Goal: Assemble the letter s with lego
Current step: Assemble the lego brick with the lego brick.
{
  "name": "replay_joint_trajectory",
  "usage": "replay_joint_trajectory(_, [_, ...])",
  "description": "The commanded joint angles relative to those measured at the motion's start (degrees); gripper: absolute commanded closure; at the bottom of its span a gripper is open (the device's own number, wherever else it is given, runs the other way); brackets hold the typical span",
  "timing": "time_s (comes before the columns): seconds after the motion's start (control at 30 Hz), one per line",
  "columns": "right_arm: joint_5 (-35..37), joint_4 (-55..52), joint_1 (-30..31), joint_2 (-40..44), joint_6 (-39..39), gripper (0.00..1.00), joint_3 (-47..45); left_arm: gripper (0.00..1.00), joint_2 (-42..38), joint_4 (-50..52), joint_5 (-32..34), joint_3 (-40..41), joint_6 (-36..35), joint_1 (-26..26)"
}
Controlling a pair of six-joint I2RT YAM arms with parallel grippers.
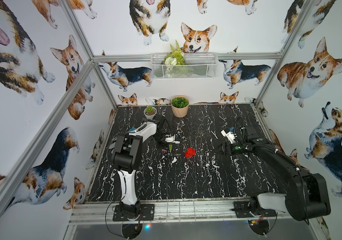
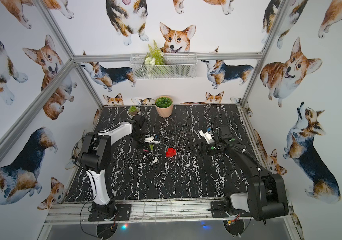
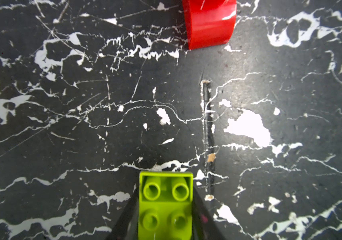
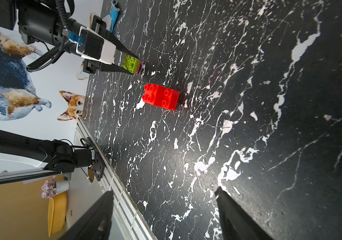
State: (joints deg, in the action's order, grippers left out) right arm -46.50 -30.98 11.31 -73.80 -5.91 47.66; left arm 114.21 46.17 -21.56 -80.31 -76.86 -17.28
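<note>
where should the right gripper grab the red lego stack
Probably across its two smooth side walls, coming down from above: the red lego stack appears to sit studs-up with free space on all sides, and the right gripper has its jaws open.

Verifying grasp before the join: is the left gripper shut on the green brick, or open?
Shut on it: the left gripper clamps both sides of the green brick, seen in both wrist views.

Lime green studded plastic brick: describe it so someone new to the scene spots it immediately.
On the black white-veined marble tabletop, find the left gripper beside the red plastic brick cluster. The lime green studded brick is clamped between its black fingers. It is the only green brick, with a magenta pink brick against it.
</note>
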Motion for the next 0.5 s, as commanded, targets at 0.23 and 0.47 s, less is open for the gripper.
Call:
replay_joint_trajectory(0.23, [-0.4,-0.5,0.1,0.1,1.4,0.21,0.9,0.54,-1.2,2.5,-0.1,-3.7,-3.5,0.0])
replay_joint_trajectory(0.47, [-0.5,-0.5,0.1,0.6,1.2,0.2,1.4,0.39,0.0,5.9,-1.5,-6.6,-2.3,0.0])
